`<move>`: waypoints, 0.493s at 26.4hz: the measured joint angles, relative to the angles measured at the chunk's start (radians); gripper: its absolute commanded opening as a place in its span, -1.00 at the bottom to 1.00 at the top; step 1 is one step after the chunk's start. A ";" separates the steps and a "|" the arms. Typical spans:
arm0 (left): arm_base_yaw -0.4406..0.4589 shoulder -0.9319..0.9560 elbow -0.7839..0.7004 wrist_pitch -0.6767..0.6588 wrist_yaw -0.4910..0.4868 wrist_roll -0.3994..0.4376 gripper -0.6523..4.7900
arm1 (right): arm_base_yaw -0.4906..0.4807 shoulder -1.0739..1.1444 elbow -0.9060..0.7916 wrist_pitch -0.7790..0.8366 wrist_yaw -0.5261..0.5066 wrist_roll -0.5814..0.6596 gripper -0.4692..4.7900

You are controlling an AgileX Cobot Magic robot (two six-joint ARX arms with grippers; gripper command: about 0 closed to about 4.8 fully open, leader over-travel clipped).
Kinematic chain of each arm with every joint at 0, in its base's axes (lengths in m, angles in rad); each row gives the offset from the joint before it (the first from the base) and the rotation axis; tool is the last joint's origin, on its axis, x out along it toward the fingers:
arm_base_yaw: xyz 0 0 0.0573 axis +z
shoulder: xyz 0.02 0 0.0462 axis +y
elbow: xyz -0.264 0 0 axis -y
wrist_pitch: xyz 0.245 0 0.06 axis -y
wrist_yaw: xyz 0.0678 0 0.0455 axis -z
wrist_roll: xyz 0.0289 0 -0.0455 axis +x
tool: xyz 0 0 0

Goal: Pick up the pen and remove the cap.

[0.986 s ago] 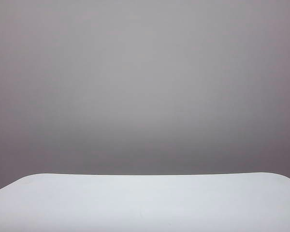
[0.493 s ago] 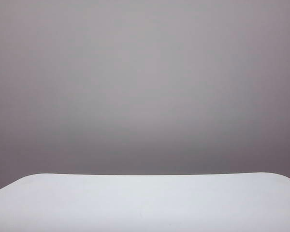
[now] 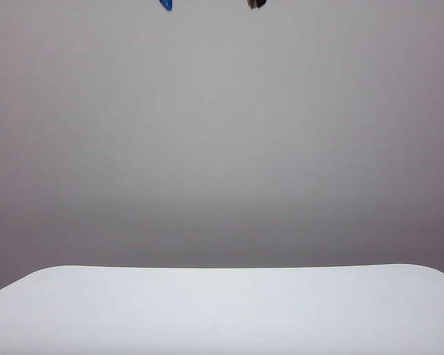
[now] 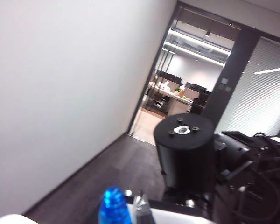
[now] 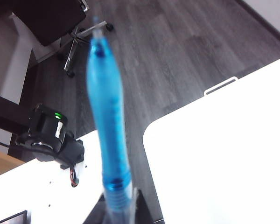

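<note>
Shows a bright blue rounded plastic cap (image 4: 114,207) at the frame's lower edge, beside a silvery metal tip (image 4: 141,205). Looks past a black cylindrical robot joint (image 4: 184,156) toward a lit office doorway (image 4: 177,93).

High over table (image 3: 222,310), at exterior view's top edge: left bit (image 3: 166,4) and right bit (image 3: 256,4), apart. Right gripper (image 5: 119,212) clamped on pen (image 5: 107,130), above gap between tabletops (image 5: 214,154); floor (image 5: 177,46) and chair (image 5: 51,18) beneath. Left gripper (image 4: 130,217) closed, stub (image 4: 114,207) poking up at it, arm joint (image 4: 184,149) beyond.

blue cap (image 3: 166,4) newly visible, dark bit too
</note>
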 measured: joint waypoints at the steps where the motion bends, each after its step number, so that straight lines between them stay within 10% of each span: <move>1: 0.000 0.000 0.000 0.001 -0.010 0.019 -0.78 | 0.000 0.002 0.000 0.000 0.011 0.000 -0.84; 6: 0.126 -0.002 0.001 -0.105 -0.230 0.133 -0.78 | -0.014 0.032 -0.002 -0.071 0.278 -0.020 -0.84; 13: 0.100 0.036 0.000 -0.784 -0.496 0.563 -0.78 | -0.177 0.129 -0.002 -0.151 0.403 -0.041 -0.84</move>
